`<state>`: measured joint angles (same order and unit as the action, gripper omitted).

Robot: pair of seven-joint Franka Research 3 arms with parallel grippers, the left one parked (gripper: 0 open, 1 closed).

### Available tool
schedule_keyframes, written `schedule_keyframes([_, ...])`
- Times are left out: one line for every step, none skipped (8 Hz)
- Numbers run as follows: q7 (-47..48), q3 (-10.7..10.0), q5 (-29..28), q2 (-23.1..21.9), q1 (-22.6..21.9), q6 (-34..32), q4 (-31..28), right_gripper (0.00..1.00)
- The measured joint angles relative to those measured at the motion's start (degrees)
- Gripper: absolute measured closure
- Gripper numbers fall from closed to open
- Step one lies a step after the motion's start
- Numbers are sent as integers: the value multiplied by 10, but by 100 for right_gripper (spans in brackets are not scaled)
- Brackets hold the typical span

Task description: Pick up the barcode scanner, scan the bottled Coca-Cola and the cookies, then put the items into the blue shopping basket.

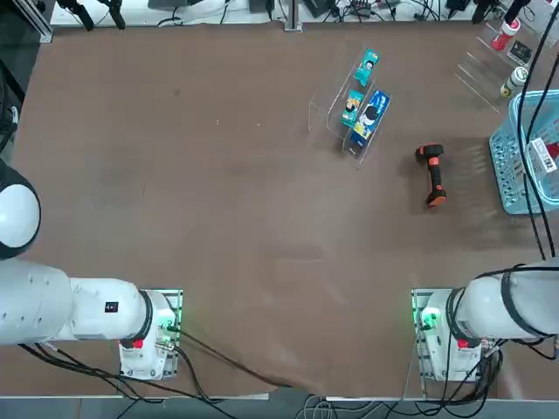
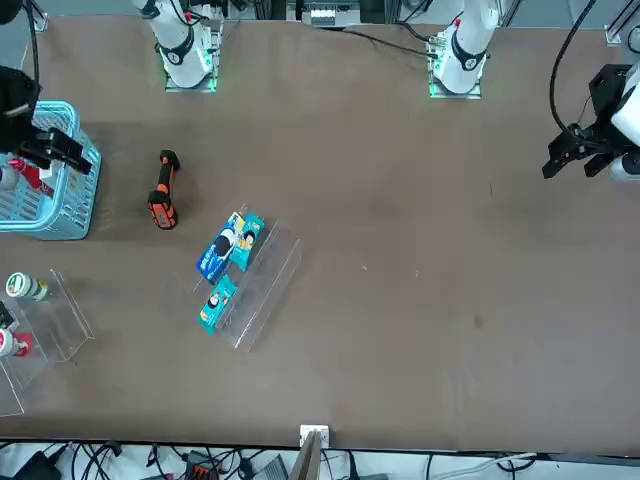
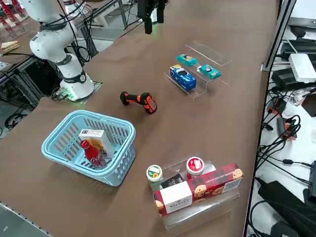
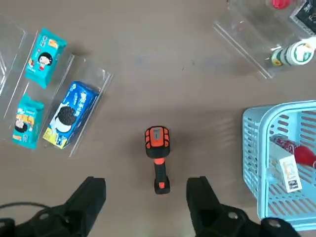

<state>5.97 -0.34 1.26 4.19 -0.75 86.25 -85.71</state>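
Note:
The barcode scanner (image 1: 431, 175) (image 3: 138, 100), black with orange trim, lies on its side on the brown table, left of the blue shopping basket (image 1: 515, 175) (image 3: 118, 170). Inside the basket, the bottled Coca-Cola (image 3: 93, 152) (image 4: 296, 150) leans beside the white cookies carton (image 3: 94, 138) (image 4: 286, 170). My right gripper (image 4: 146, 183) hangs open well above the table, holding nothing. The scanner (image 4: 158, 155) shows far below, between its two fingers. In the front view the right gripper (image 2: 60, 150) appears over the basket (image 2: 60, 225), with the scanner (image 2: 164, 190) beside it.
A clear acrylic stand (image 1: 336, 109) holds a blue packet (image 1: 370, 118) and two teal packets behind the scanner. A second clear stand (image 3: 197, 212) beyond the basket carries a green-capped container (image 3: 154, 174), a red-topped one (image 3: 195, 165) and a red cookie box (image 3: 197, 190).

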Motion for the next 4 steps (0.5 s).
schedule_keyframes([0,0,0,0,0,4,0,0])
schedule_keyframes([1,1,0,0,-1,6,0,0])
schedule_keyframes([2,2,-1,0,-2,7,0,0])
schedule_keyframes([2,2,-1,0,-2,7,0,0])
